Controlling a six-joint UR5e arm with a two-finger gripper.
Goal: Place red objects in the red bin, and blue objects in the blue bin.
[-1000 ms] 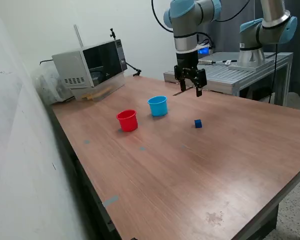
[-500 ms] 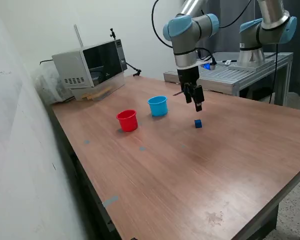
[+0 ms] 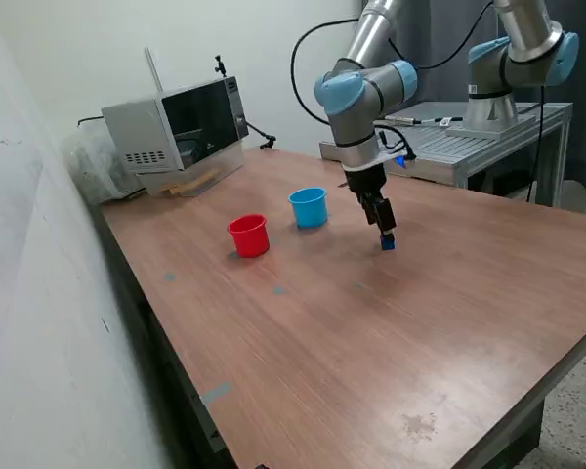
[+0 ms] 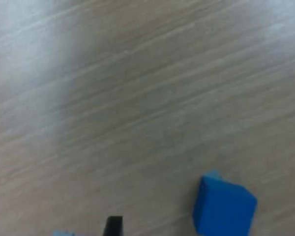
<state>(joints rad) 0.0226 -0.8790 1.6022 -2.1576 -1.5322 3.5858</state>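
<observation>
Exterior view: tabletop carrying the red bin and blue bin, both sitting mid-surface toward the microwave edge. Gripper hanging right over the blue cube. Wrist view: cube lying between spread jaws, not pinched.
</observation>
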